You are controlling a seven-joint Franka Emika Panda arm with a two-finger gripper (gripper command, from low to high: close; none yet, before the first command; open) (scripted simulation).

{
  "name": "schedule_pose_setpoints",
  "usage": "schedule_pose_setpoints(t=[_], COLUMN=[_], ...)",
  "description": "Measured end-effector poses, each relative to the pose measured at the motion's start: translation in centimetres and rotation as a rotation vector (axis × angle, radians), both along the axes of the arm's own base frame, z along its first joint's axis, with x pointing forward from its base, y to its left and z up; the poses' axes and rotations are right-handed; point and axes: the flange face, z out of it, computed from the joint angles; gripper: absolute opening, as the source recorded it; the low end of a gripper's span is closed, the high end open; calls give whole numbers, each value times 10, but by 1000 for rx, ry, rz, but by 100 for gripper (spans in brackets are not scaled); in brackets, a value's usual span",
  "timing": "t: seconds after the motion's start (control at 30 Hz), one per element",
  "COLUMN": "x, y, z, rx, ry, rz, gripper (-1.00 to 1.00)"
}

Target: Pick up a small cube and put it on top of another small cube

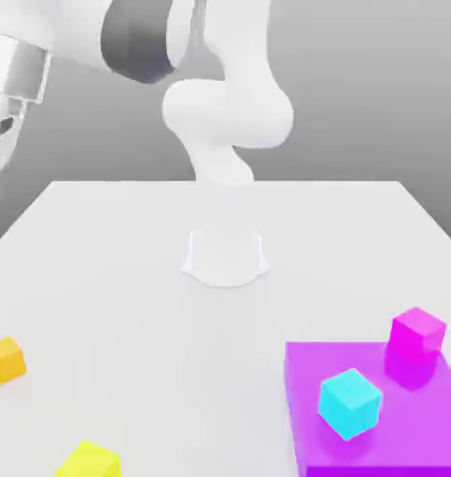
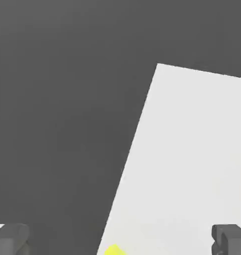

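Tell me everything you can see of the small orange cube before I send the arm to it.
The small orange cube is a plain, matte, evenly coloured block with no markings, its top face a lighter orange-yellow than its sides. It sits flat and upright on the white table, near the exterior view's left edge, turned slightly so one corner faces the camera. Nothing touches it but the table. The yellow cube lies apart from it, nearer the camera.
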Motion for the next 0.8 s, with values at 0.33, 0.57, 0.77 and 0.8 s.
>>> schedule_pose_setpoints(t=[0.33, 0.57, 0.77, 0.8], x=[-72, -117, -119, -119], y=[-83, -101, -101, -101], z=[-137, -222, -269, -269], rx=[205, 329, 332, 332], ry=[48, 62, 64, 63], rz=[-598, -924, -936, -936], gripper=[0, 0, -100, -100])
